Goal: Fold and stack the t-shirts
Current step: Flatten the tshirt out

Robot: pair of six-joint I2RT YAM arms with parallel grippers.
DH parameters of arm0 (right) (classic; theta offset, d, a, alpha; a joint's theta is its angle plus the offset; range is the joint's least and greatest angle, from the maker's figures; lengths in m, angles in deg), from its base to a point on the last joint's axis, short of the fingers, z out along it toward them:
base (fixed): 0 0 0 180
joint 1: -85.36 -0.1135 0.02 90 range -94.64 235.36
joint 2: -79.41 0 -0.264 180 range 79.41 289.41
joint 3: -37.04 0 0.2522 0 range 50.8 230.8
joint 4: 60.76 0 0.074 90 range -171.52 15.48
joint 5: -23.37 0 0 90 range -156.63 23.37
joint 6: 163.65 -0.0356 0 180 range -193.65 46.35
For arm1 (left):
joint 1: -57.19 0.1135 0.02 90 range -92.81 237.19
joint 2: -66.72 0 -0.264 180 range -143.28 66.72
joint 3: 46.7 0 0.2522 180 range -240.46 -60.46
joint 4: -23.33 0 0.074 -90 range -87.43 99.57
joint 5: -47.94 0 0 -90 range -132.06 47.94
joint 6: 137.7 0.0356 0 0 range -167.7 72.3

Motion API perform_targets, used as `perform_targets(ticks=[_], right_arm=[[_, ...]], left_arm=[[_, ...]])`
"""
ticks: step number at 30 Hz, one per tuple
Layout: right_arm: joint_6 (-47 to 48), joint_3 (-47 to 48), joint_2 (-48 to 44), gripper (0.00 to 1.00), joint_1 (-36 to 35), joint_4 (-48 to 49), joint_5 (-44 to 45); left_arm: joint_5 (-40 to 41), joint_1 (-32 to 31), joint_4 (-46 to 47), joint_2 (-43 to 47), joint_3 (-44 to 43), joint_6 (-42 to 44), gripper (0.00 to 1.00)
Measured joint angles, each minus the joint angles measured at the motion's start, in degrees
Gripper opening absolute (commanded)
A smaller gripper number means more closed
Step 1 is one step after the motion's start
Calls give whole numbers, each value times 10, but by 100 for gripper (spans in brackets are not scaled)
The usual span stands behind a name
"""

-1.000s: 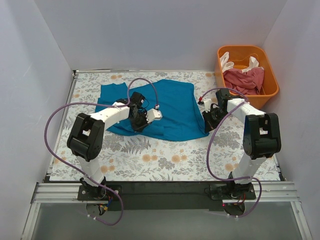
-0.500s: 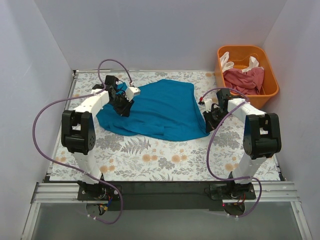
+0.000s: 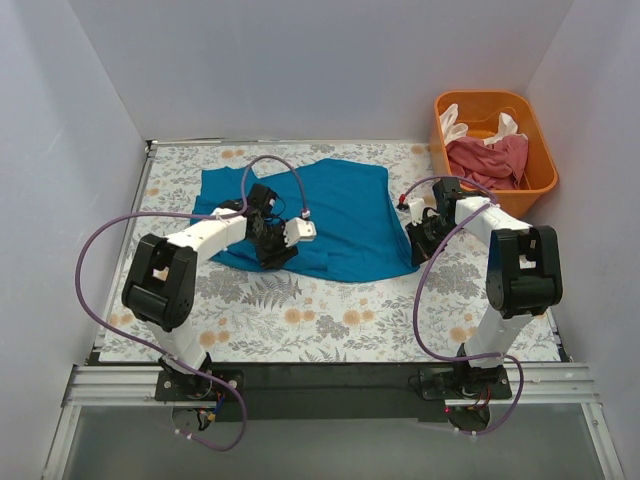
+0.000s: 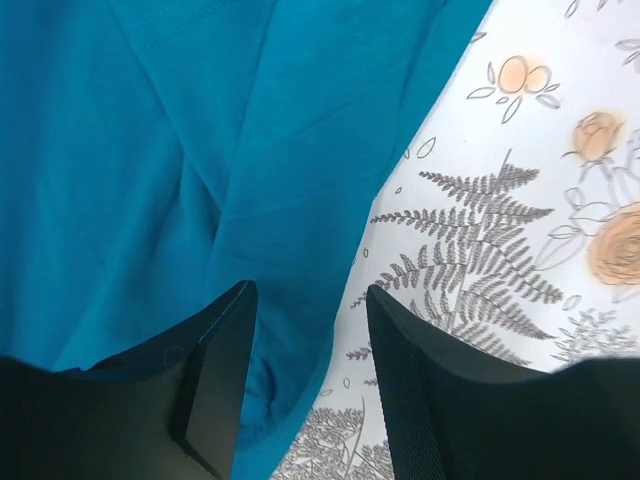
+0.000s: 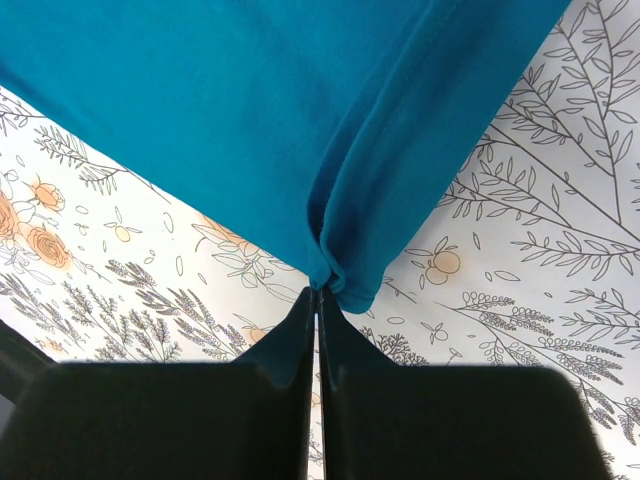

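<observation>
Currently | teal-blue cloth t-shirt [image 3: 335,210] spread on floral table [image 3: 330,320], long axis left-right | your right gripper [image 5: 318,292] pinches its right hem | your left gripper [image 4: 310,300] gapes empty, near-left edge directly beneath.

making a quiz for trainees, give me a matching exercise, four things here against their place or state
Things:
1 teal shirt
2 pink shirt
3 left pincer
4 right pincer

Place or state:
a in the tub
b shut on the teal shirt
c open
d spread on the table

Pairs: 1-d, 2-a, 3-c, 4-b
</observation>
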Motion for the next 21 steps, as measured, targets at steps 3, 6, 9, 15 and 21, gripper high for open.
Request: perform_targets(ticks=[3,6,9,15,21], right_arm=[[0,0,0,1,0,0,0],[0,0,2,1,0,0,0],[0,0,3,1,0,0,0],[0,0,3,1,0,0,0],[1,-2,3,1,0,0,2]], left_arm=[[23,-14,25,0,28,19,47],[41,-24,38,-1,43,35,45],[53,-28,51,-1,45,42,36],[65,-26,62,0,45,38,1],[59,5,47,-3,22,16,0]])
